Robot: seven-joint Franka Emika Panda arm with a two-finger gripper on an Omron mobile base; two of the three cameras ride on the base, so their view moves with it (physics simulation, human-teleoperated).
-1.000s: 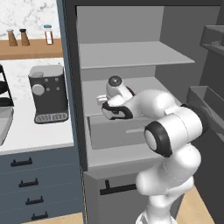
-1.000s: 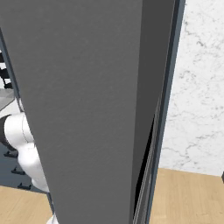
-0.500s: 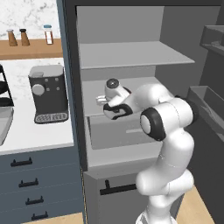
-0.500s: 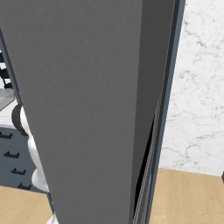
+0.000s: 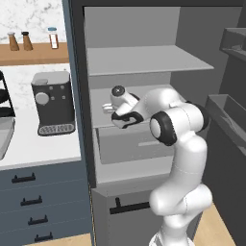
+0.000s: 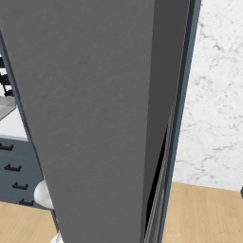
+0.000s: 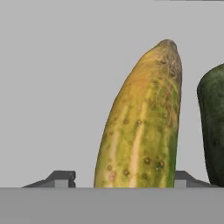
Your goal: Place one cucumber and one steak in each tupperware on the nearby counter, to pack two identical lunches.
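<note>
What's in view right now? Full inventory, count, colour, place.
yellow-green cucumber: 1, yellow-green, on the grey shelf, between the finger tips in the hand view
dark green cucumber: 1, dark green, beside the first, cut off by the edge of the hand view
tall cabinet: 1, dark grey, open, grey shelves inside
coffee machine: 1, dark grey, on the counter
counter: 1, white top over blue-grey drawers with black handles
wooden shelf: 1, brown, on the wall above the counter
shakers and jar: 3, two brown, one clear with a red band, on the wooden shelf
cabinet door: 1, grey, up close in the right base view
gripper: 1, white and dark, reaching into the cabinet, jaws either side of the yellow-green cucumber; grip unclear
</note>
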